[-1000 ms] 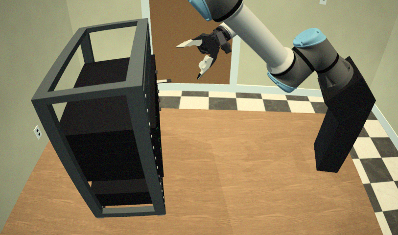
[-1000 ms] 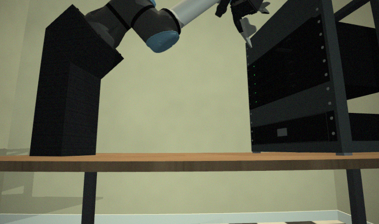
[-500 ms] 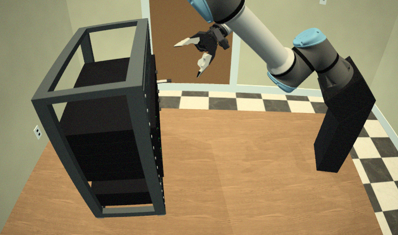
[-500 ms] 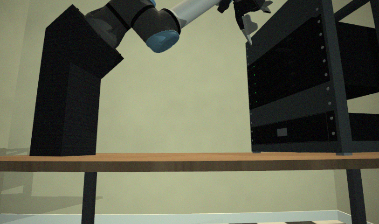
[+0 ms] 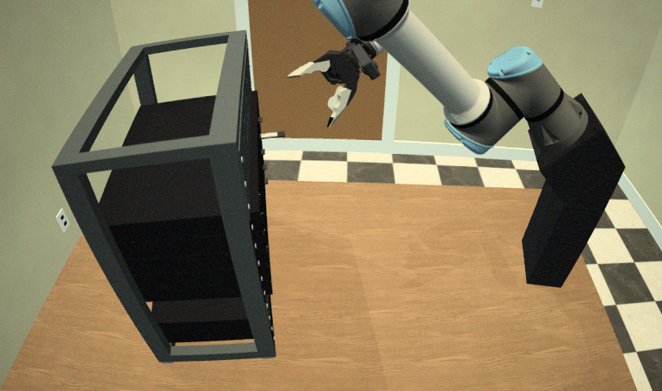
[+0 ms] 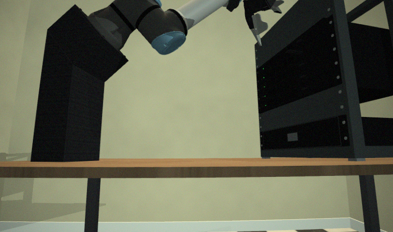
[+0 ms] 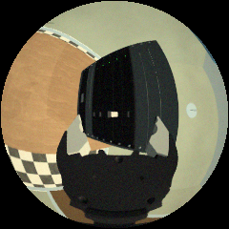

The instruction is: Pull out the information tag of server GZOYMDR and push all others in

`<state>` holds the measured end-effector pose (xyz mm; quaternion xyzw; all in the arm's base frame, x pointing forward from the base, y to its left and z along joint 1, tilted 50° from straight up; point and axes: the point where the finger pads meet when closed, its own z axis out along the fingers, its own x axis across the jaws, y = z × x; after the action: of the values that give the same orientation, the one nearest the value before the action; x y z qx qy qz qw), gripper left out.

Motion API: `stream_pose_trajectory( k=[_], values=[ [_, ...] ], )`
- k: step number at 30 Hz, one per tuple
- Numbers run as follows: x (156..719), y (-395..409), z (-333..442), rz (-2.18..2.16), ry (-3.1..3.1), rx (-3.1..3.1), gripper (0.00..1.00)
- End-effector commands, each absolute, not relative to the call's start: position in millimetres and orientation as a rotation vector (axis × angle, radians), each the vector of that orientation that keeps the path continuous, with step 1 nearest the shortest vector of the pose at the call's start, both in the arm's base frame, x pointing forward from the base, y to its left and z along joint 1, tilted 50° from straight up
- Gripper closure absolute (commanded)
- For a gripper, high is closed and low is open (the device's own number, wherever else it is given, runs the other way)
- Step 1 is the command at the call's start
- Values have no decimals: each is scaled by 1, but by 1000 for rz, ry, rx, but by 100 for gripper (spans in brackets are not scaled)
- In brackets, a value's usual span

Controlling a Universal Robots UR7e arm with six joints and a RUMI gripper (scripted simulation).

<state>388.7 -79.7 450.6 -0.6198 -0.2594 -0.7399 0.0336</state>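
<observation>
one pale information tag [image 5: 274, 133] sticks out from the upper front of the dark rack [image 5: 230, 92] on the wooden tabletop [image 5: 373, 271]. the pincer [image 5: 313, 95] hangs near it with fingers spread wide, gripping nothing.

Matt grey metal rack [image 5: 227, 96], wood-grain table [image 5: 396, 271], glossy blk servers [image 6: 301, 71]

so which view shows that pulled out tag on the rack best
The top view: the tag juts sideways from the rack front, near the open gripper. The wrist view shows a pale patch, probably that tag end-on. The exterior view doesn't show it clearly.
</observation>
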Motion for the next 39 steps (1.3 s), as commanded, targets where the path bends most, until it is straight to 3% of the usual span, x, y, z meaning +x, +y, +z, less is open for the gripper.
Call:
stream_pose_trajectory(
  k=[1, 39],
  values=[
    [389, -79, 451, -2272, -800, -1910, 0],
    [409, -80, 456, -2271, -802, -1906, 0]
  ],
)
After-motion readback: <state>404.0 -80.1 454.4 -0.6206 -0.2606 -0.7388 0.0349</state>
